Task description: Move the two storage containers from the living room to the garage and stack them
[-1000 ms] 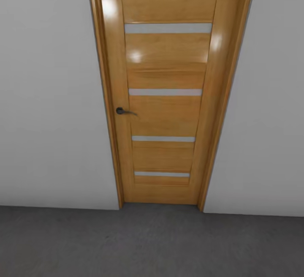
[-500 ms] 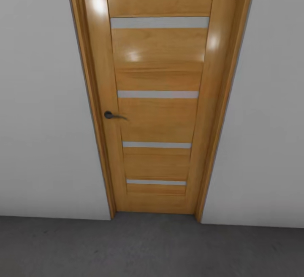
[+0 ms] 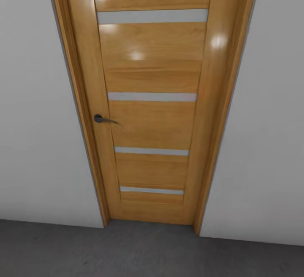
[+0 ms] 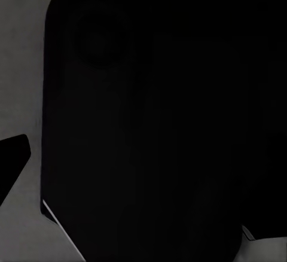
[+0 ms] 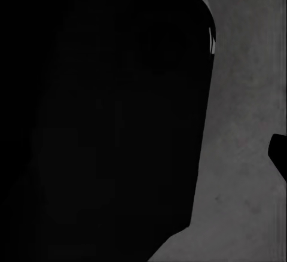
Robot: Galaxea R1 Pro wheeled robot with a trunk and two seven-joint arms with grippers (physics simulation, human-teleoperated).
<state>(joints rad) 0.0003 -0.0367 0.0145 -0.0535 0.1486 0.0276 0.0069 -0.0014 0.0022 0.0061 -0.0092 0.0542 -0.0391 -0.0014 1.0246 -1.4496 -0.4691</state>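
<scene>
The two storage containers are out of view. I am in the garage, facing a tan door [image 3: 152, 79] with glass slats, and the dark grey floor [image 3: 126, 251] runs along its foot. In the left wrist view a dark part of my own body [image 4: 155, 124] blocks most of the picture, with a strip of floor [image 4: 24, 64] beside it. The right wrist view likewise has a dark bulk [image 5: 101, 118] beside grey floor [image 5: 251, 94]. A small black tip sits at the edge of each wrist picture, too little to tell how the jaws stand.
The door is shut, with a dark lever handle [image 3: 99, 118] on its left side. Plain pale grey walls [image 3: 33, 121] flank it on both sides [image 3: 270, 142]. The door and wall stand close in front of me.
The whole head picture has shifted: the door now looks larger and its handle sits further left, so the camera has moved closer to the door.
</scene>
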